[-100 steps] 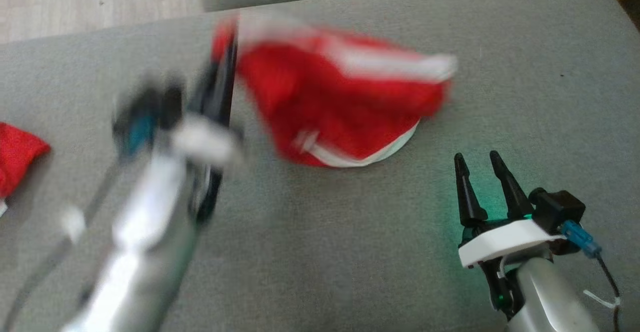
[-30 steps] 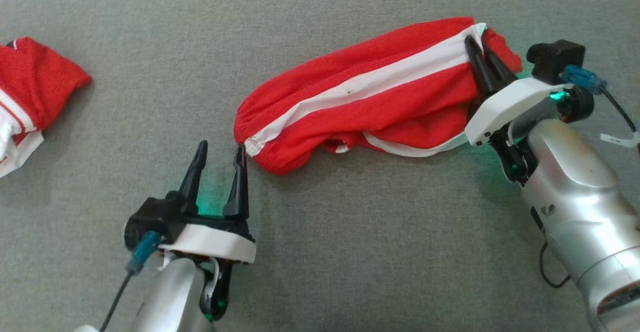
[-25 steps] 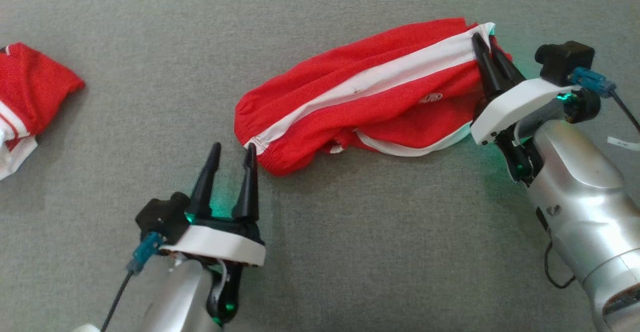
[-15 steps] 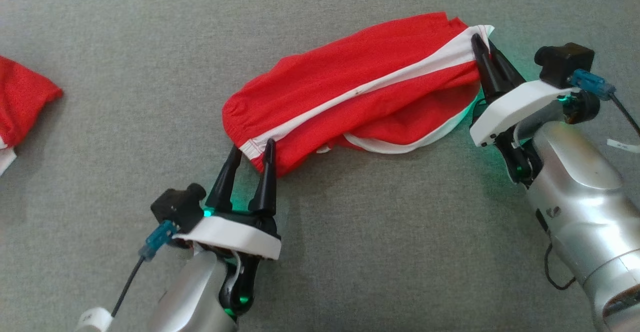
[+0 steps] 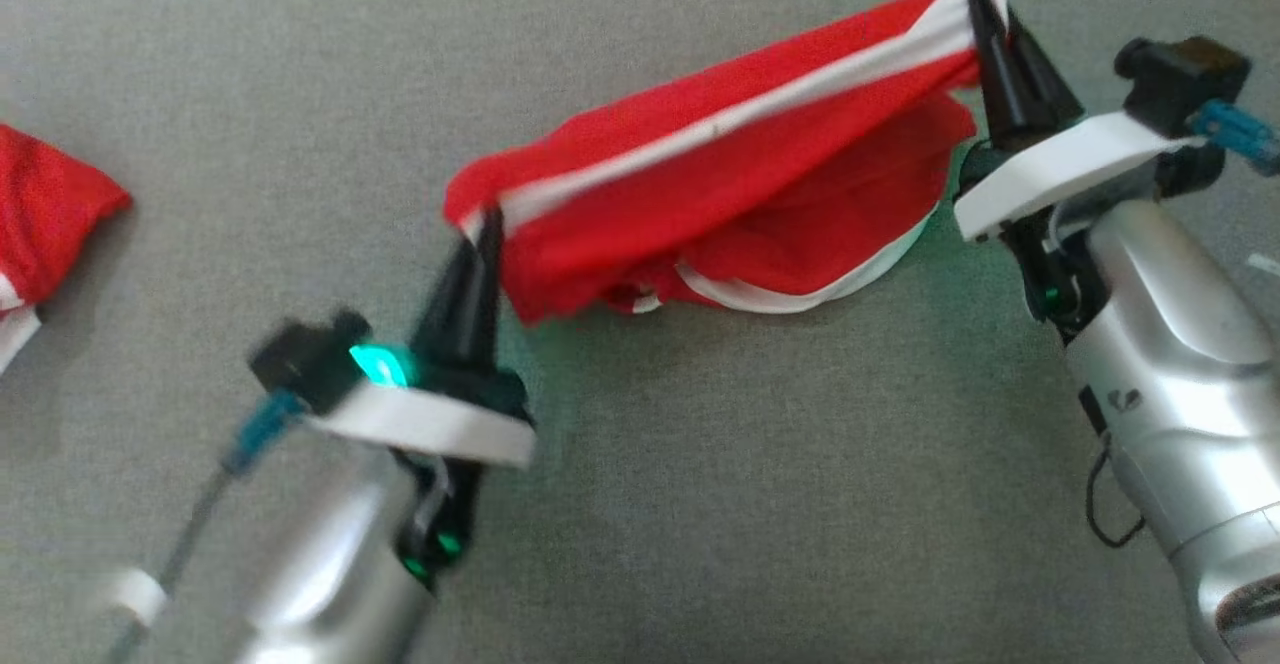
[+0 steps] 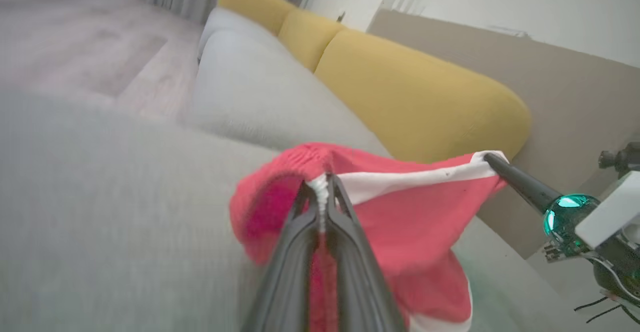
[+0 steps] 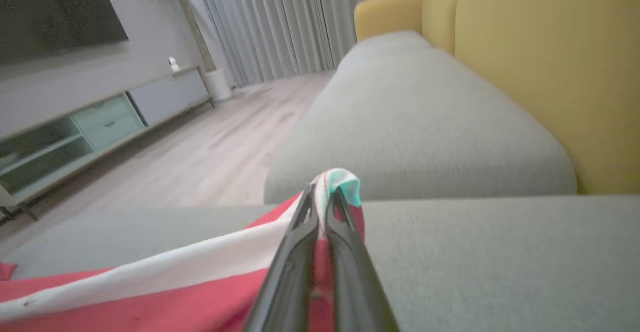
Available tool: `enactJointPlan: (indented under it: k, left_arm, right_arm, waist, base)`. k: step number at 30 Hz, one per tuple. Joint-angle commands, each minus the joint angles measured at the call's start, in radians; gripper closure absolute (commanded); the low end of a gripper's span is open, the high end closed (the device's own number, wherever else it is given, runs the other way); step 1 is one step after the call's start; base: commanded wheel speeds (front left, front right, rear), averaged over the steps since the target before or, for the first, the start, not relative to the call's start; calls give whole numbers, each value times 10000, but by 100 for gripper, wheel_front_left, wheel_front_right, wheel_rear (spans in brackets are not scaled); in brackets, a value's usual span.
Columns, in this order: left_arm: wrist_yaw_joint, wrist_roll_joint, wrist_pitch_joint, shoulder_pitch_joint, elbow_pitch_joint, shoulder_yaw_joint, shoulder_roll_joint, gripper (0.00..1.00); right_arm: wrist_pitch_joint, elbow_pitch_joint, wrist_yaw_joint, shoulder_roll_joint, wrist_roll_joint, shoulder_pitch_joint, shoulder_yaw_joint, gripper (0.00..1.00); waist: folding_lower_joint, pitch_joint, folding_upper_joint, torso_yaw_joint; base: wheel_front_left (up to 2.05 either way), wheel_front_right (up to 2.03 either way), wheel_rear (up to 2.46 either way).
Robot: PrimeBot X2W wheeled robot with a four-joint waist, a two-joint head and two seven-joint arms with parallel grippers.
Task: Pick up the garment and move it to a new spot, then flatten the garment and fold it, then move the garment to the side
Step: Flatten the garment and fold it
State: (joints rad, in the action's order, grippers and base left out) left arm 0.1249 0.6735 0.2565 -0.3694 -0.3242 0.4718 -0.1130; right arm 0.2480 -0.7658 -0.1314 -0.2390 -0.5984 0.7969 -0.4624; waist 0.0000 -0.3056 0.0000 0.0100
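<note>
The garment (image 5: 740, 174) is a pair of red shorts with a white side stripe, stretched and lifted between both arms over the grey cushion (image 5: 700, 504). My left gripper (image 5: 482, 229) is shut on its left end at the elastic waistband; the left wrist view shows the pinched white stripe between the left gripper (image 6: 322, 184) tips and the garment (image 6: 400, 217) hanging beyond. My right gripper (image 5: 990, 9) is shut on the right end, and in the right wrist view the right gripper (image 7: 322, 192) pinches a fold of the garment (image 7: 175, 282). Its lower part sags toward the cushion.
Another red and white cloth (image 5: 45, 224) lies at the far left of the cushion. Yellow sofa backrests (image 6: 415, 92) rise behind the seat. A wooden floor (image 7: 200, 157) and a low cabinet (image 7: 90, 122) lie beyond the cushion's edge.
My left gripper moved up to the garment's left end and closed on it. Both arms have raised the garment, pulling its striped edge taut. The right gripper kept its grip.
</note>
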Motion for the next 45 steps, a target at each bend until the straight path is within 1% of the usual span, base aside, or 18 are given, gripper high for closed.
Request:
enactJointPlan:
  k: [1,5,7,9,12,14,15,19,22,24,27,29,31,35,37,39,42,45]
  left_arm:
    - [56,30,53,-1050,737,-203,-754,100]
    - [57,11,-40,-2347,1467,-157,-2082,100]
    - [57,31,-259,-2915,1778,-185,-2605,100]
    - [57,21,-500,-3352,2113,-233,-2996,100]
    - [8,40,-818,-3720,2722,-457,-3389,100]
    - [-75,91,-1179,-3808,3195,-546,-3642,100]
    - [-75,91,-1179,-3808,3195,-546,-3642,100]
    - [-339,350,-1992,-3838,4016,-738,-4059,100]
    - [-564,625,-2614,-3721,4262,-811,-4271,100]
    - [-803,830,-2783,-3654,4270,-887,-4160,100]
    - [-1016,919,-2986,-3763,4007,-777,-3910,100]
    - [-1133,731,-2920,-4116,3585,-690,-3704,100]
    - [-1185,412,-2564,-4706,2985,-638,-3414,100]
    - [-1016,-488,-1213,-6230,1834,-509,-2837,100]
    - [-972,-710,-517,-6799,1394,-569,-2477,100]
    - [-901,-902,-133,-7145,1112,-713,-2186,100]
    - [-724,-1054,24,-6917,704,-893,-1869,100]
    - [-507,-1064,45,-5955,261,-1072,-1636,100]
  right_arm:
    - [136,805,7,-46,145,-133,188,100]
    - [136,2083,7,-127,220,-136,557,100]
    - [136,2682,7,-238,160,-112,662,100]
    - [136,3227,7,-388,21,-89,703,100]
    - [130,4002,7,-681,-246,-79,760,100]
    - [-61,4552,7,-884,-488,-82,865,100]
    - [-61,4552,7,-884,-488,-82,865,100]
    - [-849,5672,7,-1285,-734,-219,1225,100]
    - [-1597,6170,7,-1386,-813,-432,1525,100]
    - [-1967,6272,7,-1400,-734,-548,1682,100]
    - [-2226,6072,7,-1262,-684,-464,1915,100]
    - [-2192,5741,7,-1191,-564,-157,1950,100]
    - [-1846,5354,7,-1136,-307,370,2006,100]
    - [-630,4596,7,-966,398,1668,2262,100]
    - [-254,4289,7,-833,652,2148,2424,100]
    - [-33,4135,7,-701,830,2403,2571,100]
    - [79,3986,7,-552,913,2173,2429,100]
    - [110,3797,7,-501,758,1382,2001,100]
  waist:
    - [0,376,0,2]
    - [0,1072,0,112]
    - [0,1432,0,189]
    - [0,1788,0,282]
    - [0,2241,0,422]
    - [0,2421,0,490]
    - [0,2421,0,490]
    - [0,2491,0,579]
    - [0,2258,0,639]
    - [0,1966,0,664]
    - [0,1392,0,705]
    - [0,978,0,734]
    - [0,605,0,764]
    - [0,111,0,856]
    - [0,-42,0,905]
    - [0,-155,0,957]
    - [0,-291,0,1078]
    - [0,-402,0,1190]
  base:
    - [0,0,0]
    - [0,0,0]
    - [0,0,0]
    - [0,0,0]
    - [0,0,0]
    - [0,0,0]
    - [0,0,0]
    - [0,0,0]
    - [0,0,0]
    - [0,0,0]
    - [0,0,0]
    - [0,0,0]
    - [0,0,0]
    - [0,0,0]
    - [0,0,0]
    - [0,0,0]
    - [0,0,0]
    - [0,0,0]
